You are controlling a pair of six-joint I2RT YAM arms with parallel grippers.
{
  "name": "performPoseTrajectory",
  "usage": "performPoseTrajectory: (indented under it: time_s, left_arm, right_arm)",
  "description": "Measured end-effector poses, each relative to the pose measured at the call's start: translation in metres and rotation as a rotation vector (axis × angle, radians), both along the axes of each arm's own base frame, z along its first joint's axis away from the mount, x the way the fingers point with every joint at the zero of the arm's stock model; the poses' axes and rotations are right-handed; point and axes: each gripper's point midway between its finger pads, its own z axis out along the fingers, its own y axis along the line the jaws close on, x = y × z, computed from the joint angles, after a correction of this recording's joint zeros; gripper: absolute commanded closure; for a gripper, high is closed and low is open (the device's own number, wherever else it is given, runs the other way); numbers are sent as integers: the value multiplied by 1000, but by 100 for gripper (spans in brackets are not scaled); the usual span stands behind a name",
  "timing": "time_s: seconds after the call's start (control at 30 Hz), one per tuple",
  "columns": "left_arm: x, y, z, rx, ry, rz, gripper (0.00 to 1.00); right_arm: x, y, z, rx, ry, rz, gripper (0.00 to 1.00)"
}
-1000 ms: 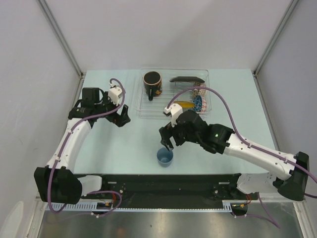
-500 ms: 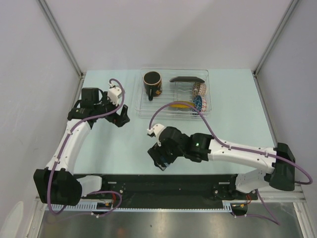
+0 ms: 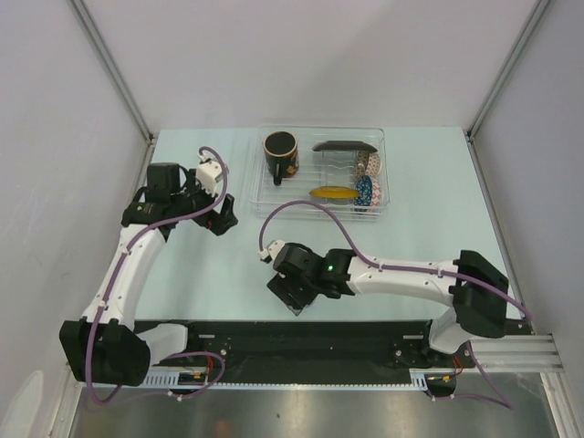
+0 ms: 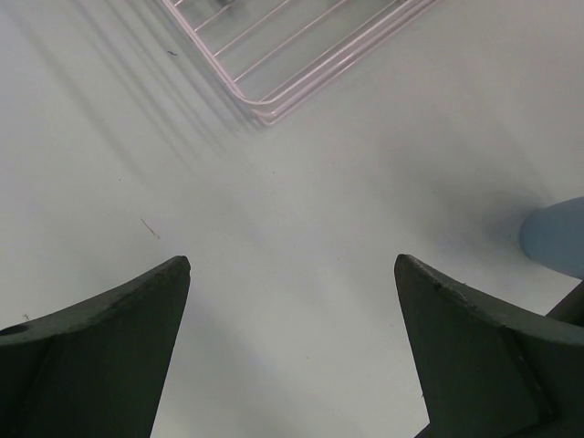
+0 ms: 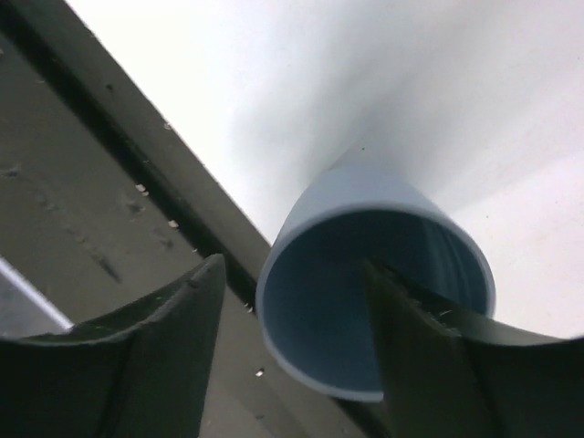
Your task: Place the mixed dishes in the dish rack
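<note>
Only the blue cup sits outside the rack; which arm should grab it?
Right: the right gripper straddles the rim of the light blue cup, one finger inside; the left gripper hangs open elsewhere.

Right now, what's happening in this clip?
The right gripper is at the blue cup near the front edge of the table. One finger is inside the cup and one outside, not yet closed on its wall. The left gripper hangs open and empty beside the rack. The mug, black plate, saucer, red-and-white bowl and blue bowl are already in the rack.
</note>
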Motion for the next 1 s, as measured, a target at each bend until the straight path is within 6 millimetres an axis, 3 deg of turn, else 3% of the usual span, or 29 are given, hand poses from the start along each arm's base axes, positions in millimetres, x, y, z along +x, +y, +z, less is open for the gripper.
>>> performPoseTrajectory:
  time_s: [0.07, 0.17, 0.2, 0.43, 0.53, 0.6, 0.67, 0.73, 0.83, 0.9, 1.0]
  left_arm:
    - [-1, 1, -2, 3, 3, 4, 1]
    - [-2, 3, -6, 10, 12, 13, 0]
    - [-3, 3, -8, 10, 17, 18, 1]
    - [-5, 4, -2, 6, 2, 29, 0]
    - [-7, 2, 0, -9, 9, 36, 0]
    - [-8, 0, 4, -28, 17, 40, 0]
    - [-10, -6, 17, -89, 33, 41, 0]
    - [-9, -11, 44, -197, 46, 43, 0]
    - [-2, -17, 97, -370, 29, 30, 0]
    - [-5, -27, 130, -506, 40, -23, 0]
    - [-20, -48, 155, -693, 135, -125, 0]
  right_arm:
    - [2, 0, -10, -27, 0, 1, 53]
    - [4, 0, -24, -63, 6, 8, 78]
    - [4, 0, -27, -65, 19, 13, 98]
    - [23, -1, -22, -34, 61, -28, 100]
    - [30, -1, -10, -23, 50, -33, 100]
    - [39, 6, 18, 54, 42, -36, 100]
    - [51, 13, 61, 208, 42, -57, 100]
    - [69, 14, 124, 435, 32, -91, 100]
    - [91, -2, 222, 778, -41, -130, 100]
    - [82, -11, 294, 1041, -71, -77, 100]
    - [71, -14, 337, 1218, -56, 3, 100]
